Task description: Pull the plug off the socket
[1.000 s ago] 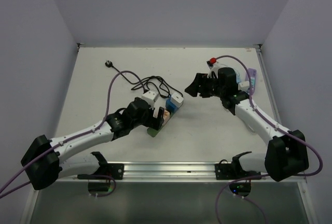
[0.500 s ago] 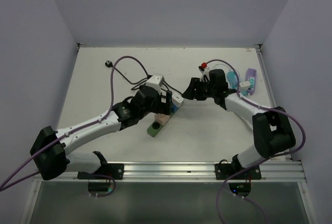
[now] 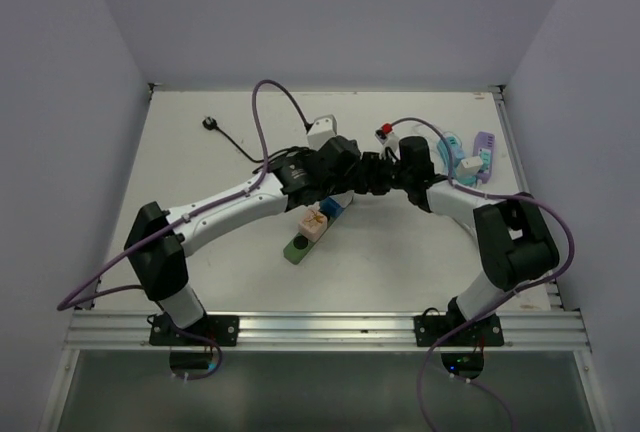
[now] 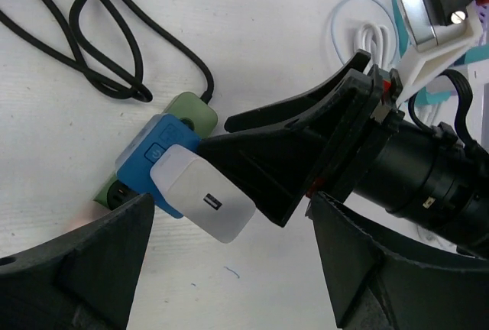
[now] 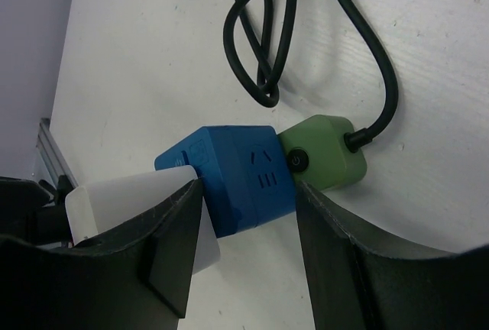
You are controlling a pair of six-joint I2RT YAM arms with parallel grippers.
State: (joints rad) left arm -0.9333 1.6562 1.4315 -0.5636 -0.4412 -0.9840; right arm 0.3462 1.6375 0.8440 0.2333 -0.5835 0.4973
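Note:
A green power strip (image 3: 298, 248) lies mid-table with a beige cube and a blue socket cube (image 3: 333, 208) on it. In the left wrist view a white plug (image 4: 202, 204) sits in the blue cube (image 4: 149, 147). It also shows in the right wrist view (image 5: 126, 192). My right gripper (image 5: 248, 253) is open, one finger on each side of the blue cube (image 5: 237, 173); its left finger overlaps the plug. My left gripper (image 4: 229, 269) is open just above the plug and holds nothing. In the top view both grippers (image 3: 345, 167) (image 3: 372, 174) meet and partly hide the plug.
The strip's black cable (image 4: 99, 40) loops behind the socket and ends in a black plug (image 3: 209, 123) at the far left. Purple and teal items (image 3: 480, 152) lie at the back right. The right gripper's black fingers (image 4: 306, 154) fill the middle of the left wrist view.
My left gripper swung from the strip's near-left side up and right to its far end. My right gripper moved left until its fingers reached the blue cube.

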